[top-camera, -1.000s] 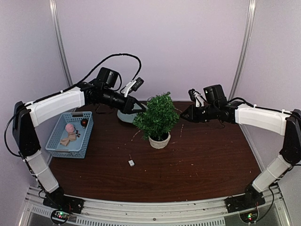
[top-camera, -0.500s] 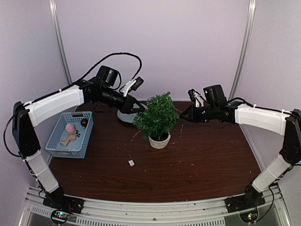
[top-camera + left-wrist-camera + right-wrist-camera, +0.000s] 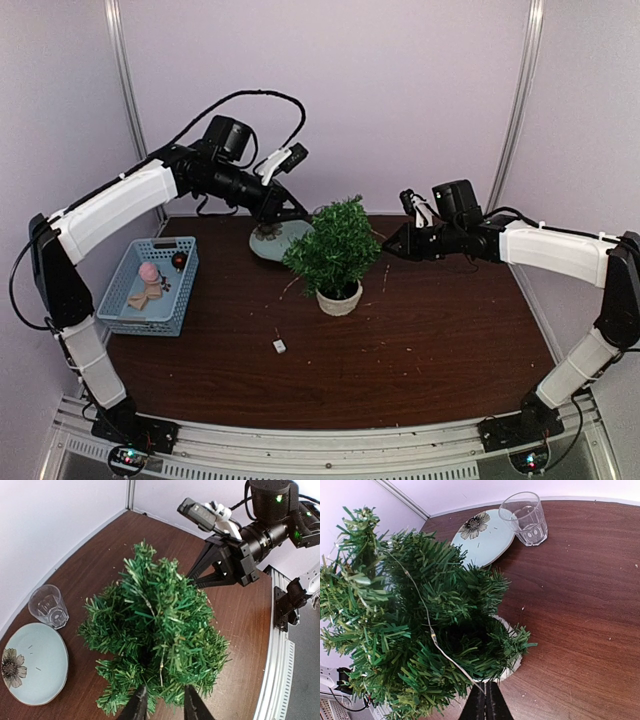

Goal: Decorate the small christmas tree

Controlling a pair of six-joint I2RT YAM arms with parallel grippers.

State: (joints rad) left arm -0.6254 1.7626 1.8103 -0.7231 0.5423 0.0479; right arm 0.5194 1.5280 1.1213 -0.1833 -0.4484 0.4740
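- The small christmas tree stands upright in its off-white pot near the middle of the table, a little toward 12 o'clock from your bases.
- A thin pale strand runs down across its branches from near the crown. No other ornament shows on the tree.
- Your right gripper sits at about 3 o'clock of the crown, just beside the foliage. Its jaws are pressed together on what looks like the strand's lower end.
- Your left gripper hovers over the crown's 10 o'clock side, jaws spread and holding nothing.
- I judge the step in hand to be draping the strand over the tree: one end is pinched and the rest is only loosely laid.
- The next move likely calls for you to bring the open left jaws onto the strand without pressing the branches, or the pot may tip.
- Farther out, a flowered plate lies at 10 o'clock of the tree, with a clear glass cup just beside it.
- A blue basket holding small ornaments sits at 9 o'clock, well apart, and a small white piece lies at 7 o'clock.
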